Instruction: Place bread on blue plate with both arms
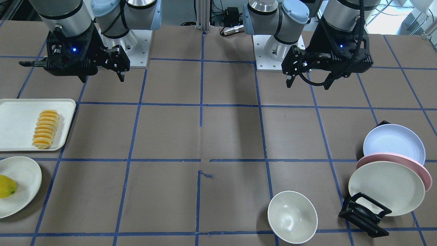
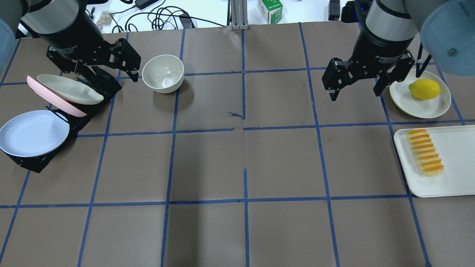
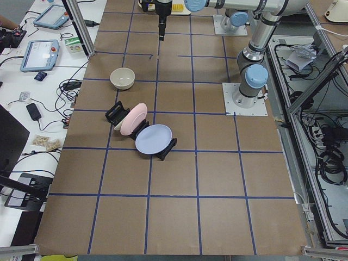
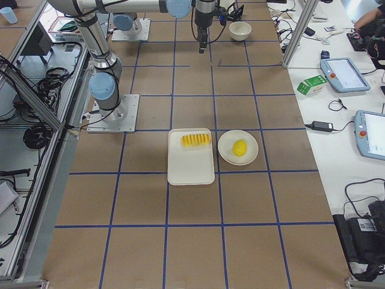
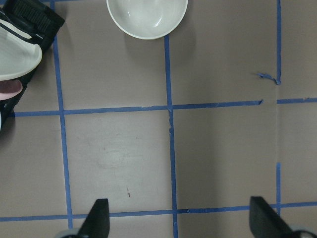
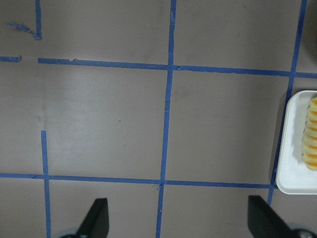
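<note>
The bread [image 1: 45, 129] is a ridged orange-yellow loaf lying on a white tray [image 1: 17, 119]; it also shows in the overhead view [image 2: 425, 151] and at the right edge of the right wrist view [image 6: 312, 139]. The blue plate [image 1: 392, 141] leans in a black rack [image 1: 367, 213] at the other end of the table, also seen from overhead [image 2: 31, 133]. My right gripper [image 2: 354, 95] hangs open and empty above the table, away from the tray. My left gripper [image 2: 109, 74] hangs open and empty above bare table, away from the rack.
A pink plate [image 2: 55, 102] and a cream plate [image 2: 68, 89] lean in the same rack behind the blue one. A cream bowl [image 2: 163, 73] stands next to the rack. A lemon [image 2: 424, 89] lies on a cream plate [image 2: 415, 105] beside the tray [image 2: 456, 155].
</note>
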`<state>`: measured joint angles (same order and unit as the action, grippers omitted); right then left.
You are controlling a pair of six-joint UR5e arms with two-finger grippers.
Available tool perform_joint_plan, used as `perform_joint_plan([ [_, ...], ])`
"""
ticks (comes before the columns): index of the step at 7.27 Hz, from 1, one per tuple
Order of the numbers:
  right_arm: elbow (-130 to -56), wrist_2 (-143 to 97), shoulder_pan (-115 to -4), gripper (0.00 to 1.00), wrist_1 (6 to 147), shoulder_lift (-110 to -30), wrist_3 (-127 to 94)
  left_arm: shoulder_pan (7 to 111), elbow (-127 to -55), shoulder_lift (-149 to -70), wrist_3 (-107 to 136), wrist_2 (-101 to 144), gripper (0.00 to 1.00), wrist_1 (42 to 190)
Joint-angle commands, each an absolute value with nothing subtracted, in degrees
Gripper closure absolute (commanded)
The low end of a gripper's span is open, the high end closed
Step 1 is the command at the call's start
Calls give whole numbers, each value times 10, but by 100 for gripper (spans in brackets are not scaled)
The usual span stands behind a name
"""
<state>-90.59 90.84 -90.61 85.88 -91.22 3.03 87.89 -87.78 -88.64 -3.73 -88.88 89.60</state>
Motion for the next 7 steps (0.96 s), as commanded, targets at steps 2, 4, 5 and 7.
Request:
perform_joint_plan([
  [2,-914,909,-904,0,860,-913,32,882,-895,-874,-38,-893,0,903],
  [4,-914,911,-897,0,867,-911,32,824,-897,-870,-47,-963,0,932],
  [5,-914,913,-872,0,874,-911,35,749,-889,-872,-37,-967,0,923],
  [7,-938,918,-773,0,871,-911,41,613,-929,-906,-41,-970,0,884],
])
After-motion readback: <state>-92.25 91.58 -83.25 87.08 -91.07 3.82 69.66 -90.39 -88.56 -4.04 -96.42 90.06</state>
